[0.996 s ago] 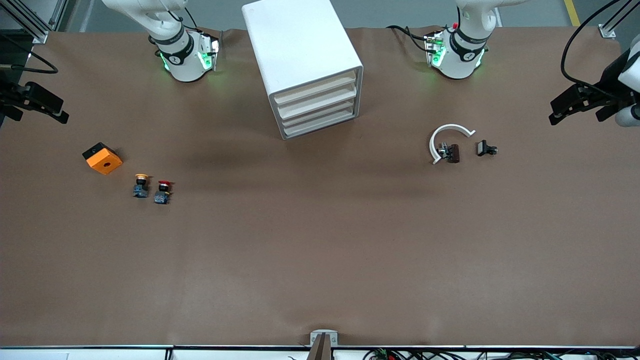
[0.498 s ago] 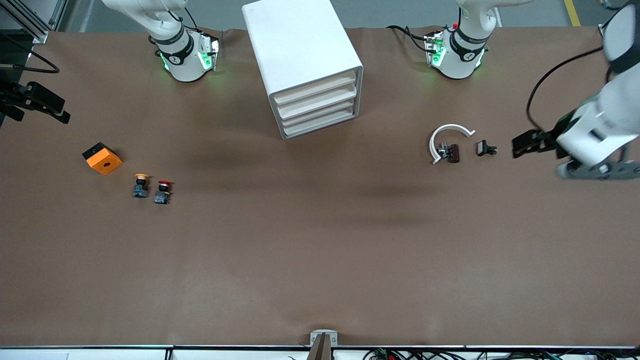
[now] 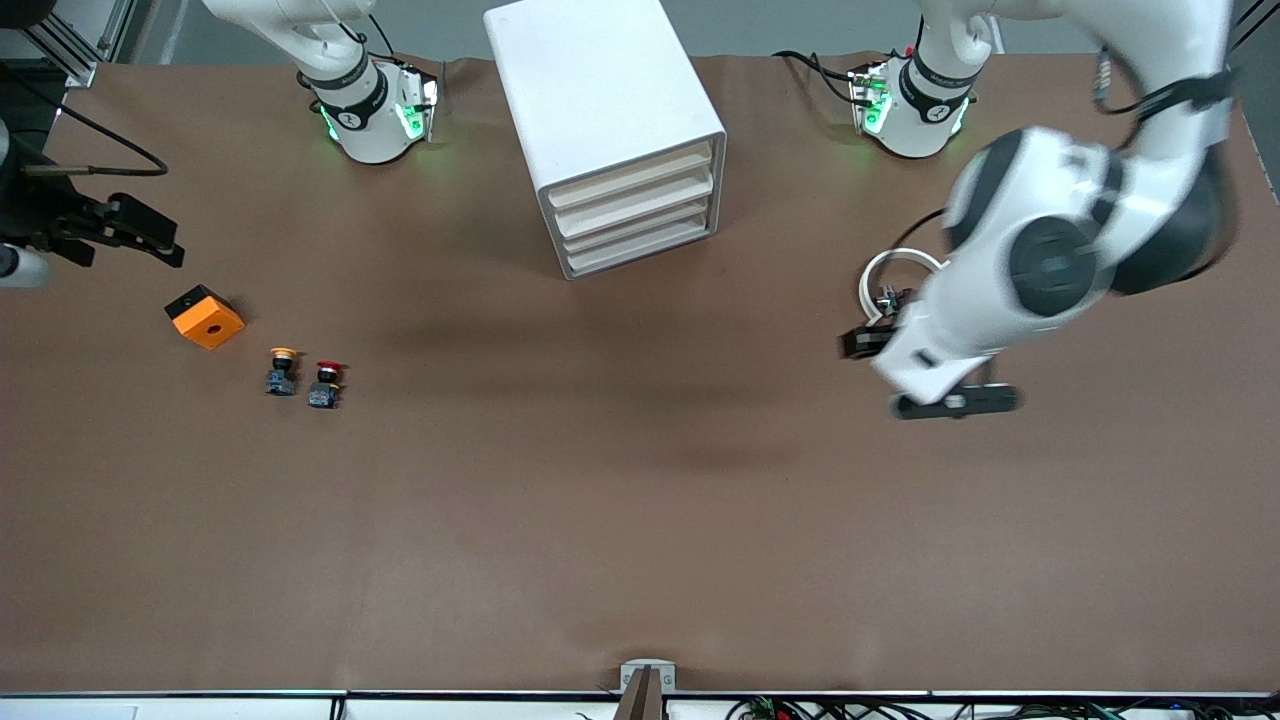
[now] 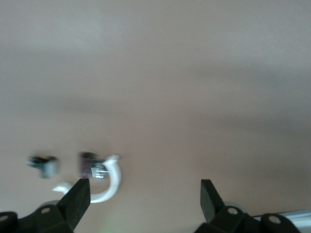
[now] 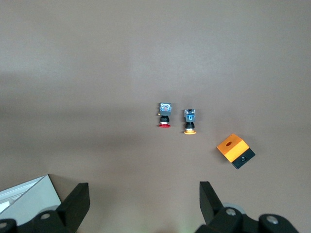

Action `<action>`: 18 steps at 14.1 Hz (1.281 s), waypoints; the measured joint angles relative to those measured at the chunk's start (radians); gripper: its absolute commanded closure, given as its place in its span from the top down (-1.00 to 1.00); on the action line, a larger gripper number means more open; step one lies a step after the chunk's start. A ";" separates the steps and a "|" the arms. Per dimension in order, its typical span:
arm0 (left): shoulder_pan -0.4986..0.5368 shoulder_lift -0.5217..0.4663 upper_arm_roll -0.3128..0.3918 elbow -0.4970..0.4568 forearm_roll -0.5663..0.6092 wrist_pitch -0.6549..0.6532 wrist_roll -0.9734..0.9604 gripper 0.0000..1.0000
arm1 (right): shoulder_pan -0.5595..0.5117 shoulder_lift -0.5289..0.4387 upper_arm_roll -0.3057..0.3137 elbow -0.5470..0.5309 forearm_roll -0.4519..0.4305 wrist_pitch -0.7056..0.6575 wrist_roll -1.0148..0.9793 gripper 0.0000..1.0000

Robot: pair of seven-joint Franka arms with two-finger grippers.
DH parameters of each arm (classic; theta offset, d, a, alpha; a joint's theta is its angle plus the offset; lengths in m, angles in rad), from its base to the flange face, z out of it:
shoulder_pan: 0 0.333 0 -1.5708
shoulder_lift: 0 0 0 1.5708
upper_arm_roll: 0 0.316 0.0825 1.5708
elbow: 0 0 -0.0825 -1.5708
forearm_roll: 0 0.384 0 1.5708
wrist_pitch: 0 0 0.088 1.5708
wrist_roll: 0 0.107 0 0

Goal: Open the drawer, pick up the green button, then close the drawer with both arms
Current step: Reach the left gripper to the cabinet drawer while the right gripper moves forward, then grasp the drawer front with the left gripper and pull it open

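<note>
Drawer shut, low in cabinet, fronts facing near | left gripper wide, nearer it, toward left arm's end | right gripper wide, well apart, moves slowly

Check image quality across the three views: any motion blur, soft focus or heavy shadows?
Front view: the left arm is smeared by motion blur, while the cabinet is crisp; soft arm shadows lie on the table. Left wrist view: the whole frame is blurred, the white ring and the small parts beside it smeared. Right wrist view: sharp, evenly lit, the orange block clean-edged.
</note>
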 measured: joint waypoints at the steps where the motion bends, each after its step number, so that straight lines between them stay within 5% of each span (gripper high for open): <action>1: -0.026 0.035 -0.001 0.001 -0.029 0.035 -0.068 1.00 | 0.004 0.006 0.000 0.000 0.009 0.005 0.002 1.00; 7: -0.155 0.199 -0.003 0.007 -0.139 0.200 -0.509 1.00 | 0.065 0.043 0.003 0.001 0.041 0.043 0.068 1.00; 12: -0.195 0.308 -0.002 0.010 -0.409 0.213 -0.752 1.00 | 0.171 0.055 0.006 -0.002 0.040 0.041 0.237 1.00; 18: -0.269 0.400 -0.003 0.012 -0.534 0.213 -1.226 0.96 | 0.264 0.078 0.007 -0.030 0.041 0.056 0.512 1.00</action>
